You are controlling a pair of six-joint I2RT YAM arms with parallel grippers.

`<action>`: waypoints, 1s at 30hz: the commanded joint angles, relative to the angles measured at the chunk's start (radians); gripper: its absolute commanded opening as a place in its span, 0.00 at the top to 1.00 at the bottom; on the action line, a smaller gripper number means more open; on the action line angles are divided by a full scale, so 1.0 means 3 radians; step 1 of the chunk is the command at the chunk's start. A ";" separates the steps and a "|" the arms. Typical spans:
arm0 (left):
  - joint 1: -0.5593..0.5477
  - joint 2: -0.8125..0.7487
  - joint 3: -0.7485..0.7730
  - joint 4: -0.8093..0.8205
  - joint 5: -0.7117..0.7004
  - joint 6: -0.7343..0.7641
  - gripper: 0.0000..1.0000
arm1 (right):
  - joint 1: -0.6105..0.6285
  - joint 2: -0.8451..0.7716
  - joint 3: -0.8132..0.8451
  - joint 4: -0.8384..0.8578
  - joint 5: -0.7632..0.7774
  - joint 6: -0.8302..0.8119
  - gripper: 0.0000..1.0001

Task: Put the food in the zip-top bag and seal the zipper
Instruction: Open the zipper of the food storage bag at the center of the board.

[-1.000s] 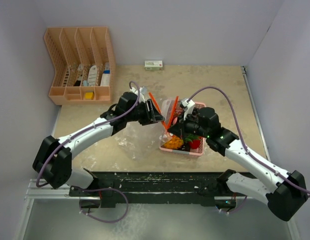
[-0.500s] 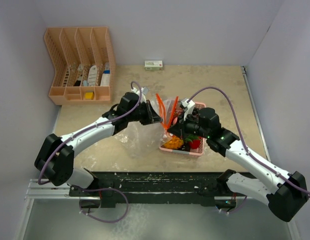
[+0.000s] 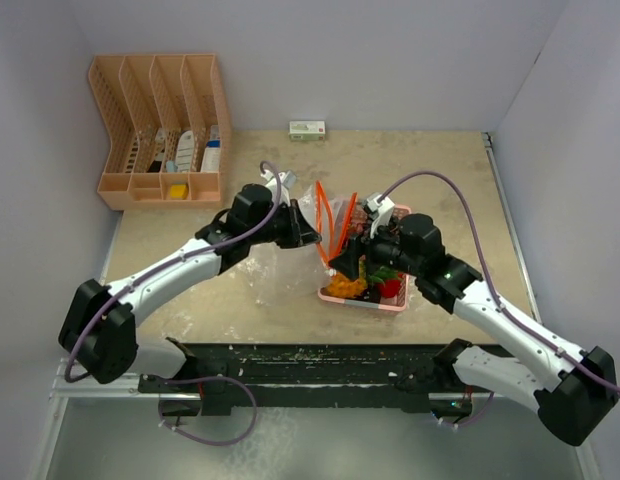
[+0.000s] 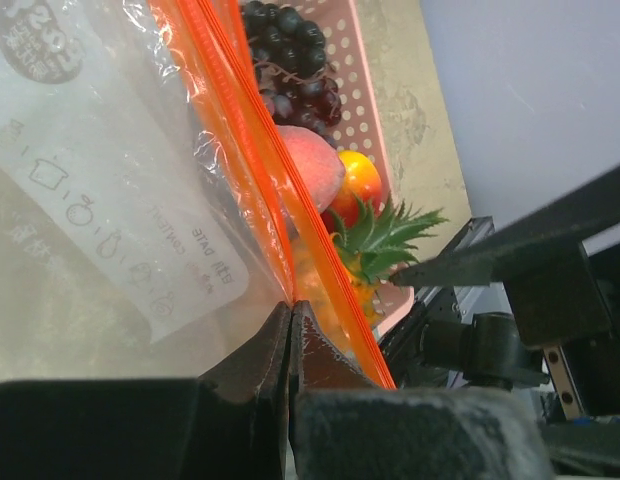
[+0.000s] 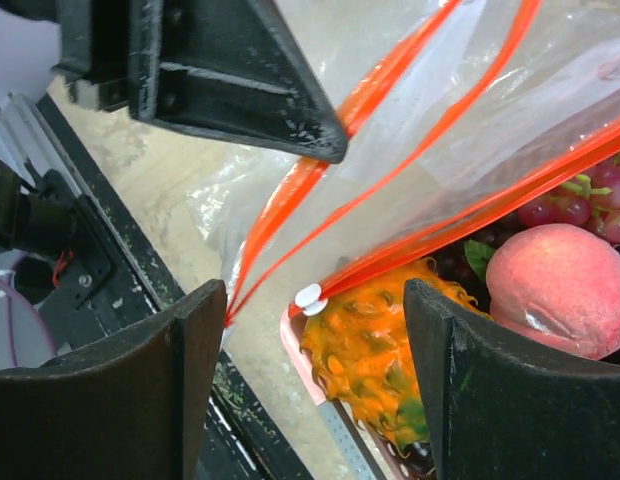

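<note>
Beige and scuffed, the table [image 3: 450, 190] carried a peach-coloured desk organizer [image 3: 158, 125] at its far left corner and a small box [image 3: 307, 129] against the back wall, both well apart from the work. Near the middle, the left claw [image 4: 290, 312] was clenched on the zip-top bag [image 4: 120, 200] just beside its orange zipper, holding the mouth upright over the pink tray [image 4: 375, 120], I judged so that it would gape. The right claw [image 5: 315, 300] hung released, its fingers spread either side of the zipper strips above the toy pineapple [image 5: 365, 350]. That pineapple, the peach [image 5: 560, 275] and the grape bunch [image 4: 290, 60] lay in the tray; none looked bagged, though the film hid part.
</note>
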State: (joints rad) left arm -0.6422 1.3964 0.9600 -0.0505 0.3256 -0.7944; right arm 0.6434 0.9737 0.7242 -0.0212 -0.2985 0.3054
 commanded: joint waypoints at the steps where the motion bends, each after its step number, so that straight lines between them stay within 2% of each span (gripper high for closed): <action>1: 0.0001 -0.0364 -0.0078 0.0051 0.0031 0.0407 1.00 | 0.0017 -0.0031 0.0293 -0.0013 0.0149 0.0218 0.25; 5: 0.0001 -0.0569 -0.0212 0.0130 0.0104 0.0530 1.00 | 0.0016 0.0140 0.0450 0.0027 0.0250 0.0457 0.24; 8: -0.0002 -0.0646 -0.0284 0.0138 0.0136 0.0559 1.00 | 0.0015 0.0281 0.0523 0.0157 0.0146 0.0572 0.25; 17: -0.0006 -0.0834 -0.0363 0.0217 0.0251 0.0566 1.00 | 0.0018 0.0620 0.0499 0.0367 0.0235 0.0588 0.32; 24: -0.0015 -0.0937 -0.0414 0.0496 0.0619 0.0494 1.00 | 0.0014 0.0798 0.0480 0.0678 0.0258 0.0622 0.37; 26: -0.0027 -0.0939 -0.0449 0.0581 0.0722 0.0469 1.00 | 0.0018 0.0856 0.0485 0.0759 0.0219 0.0645 0.43; 28: -0.0030 -0.0955 -0.0481 0.0615 0.0775 0.0456 1.00 | 0.0018 0.0908 0.0506 0.0779 0.0220 0.0645 0.53; 29: -0.0032 -0.0982 -0.0489 0.0578 0.0750 0.0468 1.00 | 0.0014 0.0931 0.0513 0.0748 0.0252 0.0629 0.61; 30: -0.0032 -0.1104 -0.0436 0.0147 0.0431 0.0590 1.00 | 0.0017 0.0910 0.0514 0.0542 0.0553 0.0546 0.79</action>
State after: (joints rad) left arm -0.6449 1.1320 0.8177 0.0551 0.5068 -0.6609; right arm 0.6434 1.2530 0.8433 0.1478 -0.2279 0.4927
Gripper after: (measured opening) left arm 0.006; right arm 0.477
